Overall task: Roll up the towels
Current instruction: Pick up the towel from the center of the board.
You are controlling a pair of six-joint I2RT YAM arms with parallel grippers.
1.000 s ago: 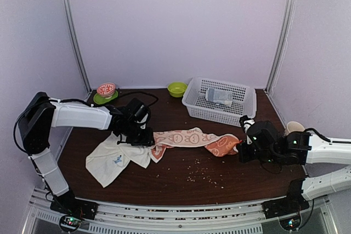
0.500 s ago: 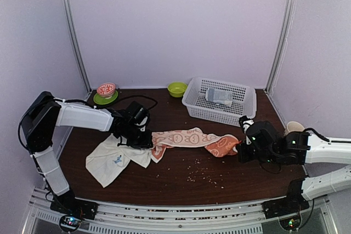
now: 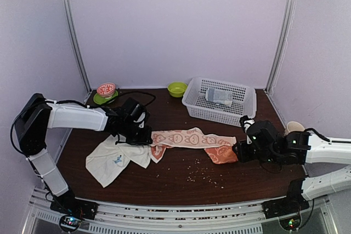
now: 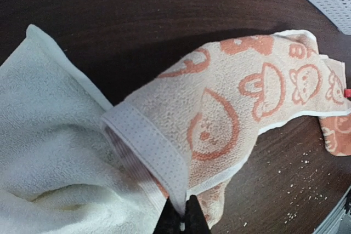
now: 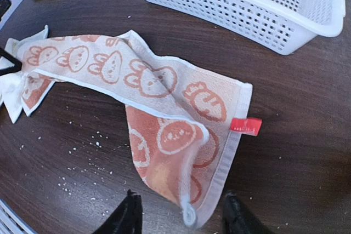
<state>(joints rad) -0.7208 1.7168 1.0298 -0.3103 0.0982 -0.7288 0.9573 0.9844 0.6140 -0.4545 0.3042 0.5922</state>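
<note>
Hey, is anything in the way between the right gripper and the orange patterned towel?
Nothing visible is. The open right gripper straddles the patterned towel at its end, with only scattered crumbs on the table beside it.

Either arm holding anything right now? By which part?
Left gripper pinches the patterned towel by its white hemmed end. Right gripper holds nothing: jaws open, one either side of the towel's other end.
</note>
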